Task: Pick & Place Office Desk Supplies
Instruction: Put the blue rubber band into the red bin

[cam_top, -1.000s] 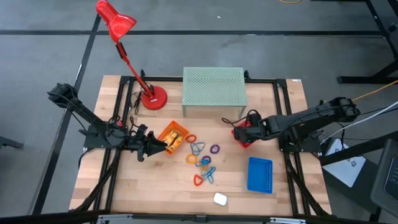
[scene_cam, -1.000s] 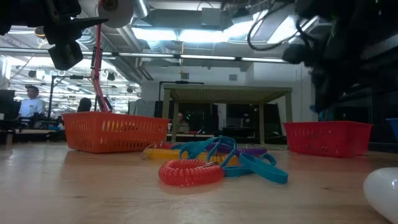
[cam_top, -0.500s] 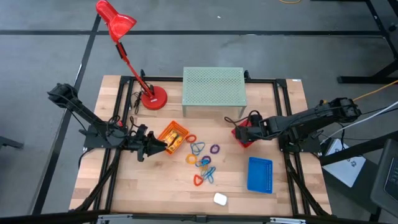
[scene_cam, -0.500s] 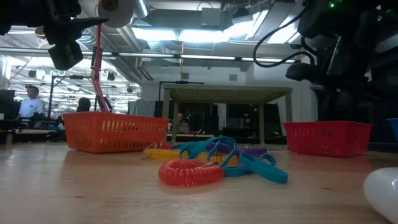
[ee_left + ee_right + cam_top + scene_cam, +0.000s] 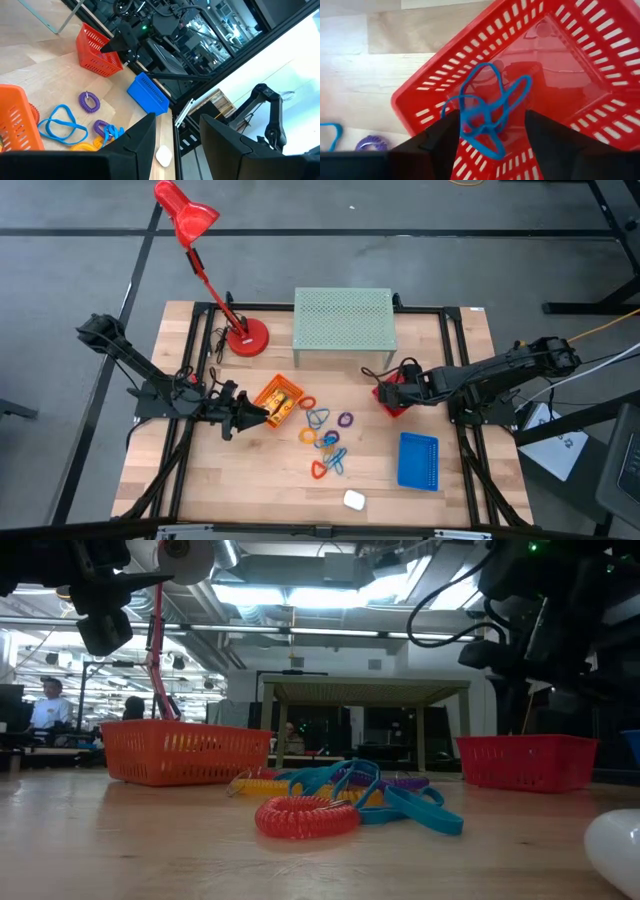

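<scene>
While the right gripper (image 5: 487,135) hangs over the red basket (image 5: 580,95) with its fingers spread wide, a tangle of blue loops (image 5: 490,112) sits between them, above the basket's floor, in the middle of the right wrist view. Whether the loops are loose and dropping or snagged on a finger cannot be told. The step in hand looks like the release of a sorted item into its bin. The next move probably calls for lifting clear of the basket without dragging the loops back out, then reaching toward the pile at the centre of the high view.

From above, the right arm stretches in from the right edge, its gripper (image 5: 392,392) over the red basket (image 5: 389,404) just right of centre, below the pale green riser (image 5: 343,326). The left arm comes in from the left edge and stays raised, its gripper (image 5: 252,416) held sideways well above the height of the orange basket (image 5: 279,401), fingers partly apart and empty in the left wrist view.

More coloured loops (image 5: 327,438) lie scattered on the wood at the centre, near the orange basket. A blue basket (image 5: 418,461) rests at lower right, well apart from the pile, and a small white object (image 5: 353,500) lies near the bottom edge. A red desk lamp (image 5: 210,270) stands at upper left.
</scene>
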`<state>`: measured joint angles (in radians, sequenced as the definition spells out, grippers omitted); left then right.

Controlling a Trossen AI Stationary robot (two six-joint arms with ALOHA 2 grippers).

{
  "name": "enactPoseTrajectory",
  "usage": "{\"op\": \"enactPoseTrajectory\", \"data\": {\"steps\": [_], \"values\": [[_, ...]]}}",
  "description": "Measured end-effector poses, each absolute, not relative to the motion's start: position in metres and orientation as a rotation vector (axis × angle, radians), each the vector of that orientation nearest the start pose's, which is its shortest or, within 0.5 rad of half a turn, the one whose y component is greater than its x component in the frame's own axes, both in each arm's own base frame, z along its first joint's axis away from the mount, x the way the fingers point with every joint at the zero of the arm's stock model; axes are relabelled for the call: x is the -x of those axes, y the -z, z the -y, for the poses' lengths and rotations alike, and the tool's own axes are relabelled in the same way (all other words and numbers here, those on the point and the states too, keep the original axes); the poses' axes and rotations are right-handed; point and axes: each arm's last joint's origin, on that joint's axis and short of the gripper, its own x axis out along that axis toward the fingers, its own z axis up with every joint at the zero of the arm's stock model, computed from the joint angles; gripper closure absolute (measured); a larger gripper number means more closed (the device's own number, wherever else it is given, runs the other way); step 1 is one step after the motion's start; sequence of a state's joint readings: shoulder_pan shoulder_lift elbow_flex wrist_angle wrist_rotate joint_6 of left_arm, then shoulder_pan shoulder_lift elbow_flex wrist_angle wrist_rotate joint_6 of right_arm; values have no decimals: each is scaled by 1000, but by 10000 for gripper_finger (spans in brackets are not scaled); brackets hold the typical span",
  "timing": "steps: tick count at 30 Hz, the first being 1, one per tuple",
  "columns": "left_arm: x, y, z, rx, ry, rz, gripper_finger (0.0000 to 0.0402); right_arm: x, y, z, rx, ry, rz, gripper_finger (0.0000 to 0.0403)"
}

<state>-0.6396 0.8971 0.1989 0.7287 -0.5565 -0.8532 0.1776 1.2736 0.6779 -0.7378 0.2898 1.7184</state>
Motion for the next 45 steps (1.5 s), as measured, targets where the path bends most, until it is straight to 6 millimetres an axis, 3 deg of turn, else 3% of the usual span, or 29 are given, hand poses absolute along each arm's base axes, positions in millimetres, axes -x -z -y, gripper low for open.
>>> {"op": "enactPoseTrajectory", "data": {"steps": [7,12,16,21,26,32,36,45], "values": [[-149,-201,91,871,88,-11,254,-205,-198,-28,-1121,1129,-833,174],[-150,-202,90,885,79,4,254,-207,-233,-28,-1052,1153,-866,174],[-155,-203,84,903,93,-11,254,-209,-268,-27,-974,1175,-791,174],[-174,-217,73,811,72,-164,254,-209,-309,-24,-904,1179,-669,174],[-190,-234,50,683,30,-322,254,-208,-335,-22,-869,1169,-599,174],[-205,-256,25,557,-13,-430,254,-208,-342,-21,-856,1166,-553,174],[-220,-254,16,454,-48,-581,254,-208,-342,-21,-843,1161,-560,174],[-280,-245,27,90,33,-836,254,-208,-342,-21,-834,1157,-564,174]]}}
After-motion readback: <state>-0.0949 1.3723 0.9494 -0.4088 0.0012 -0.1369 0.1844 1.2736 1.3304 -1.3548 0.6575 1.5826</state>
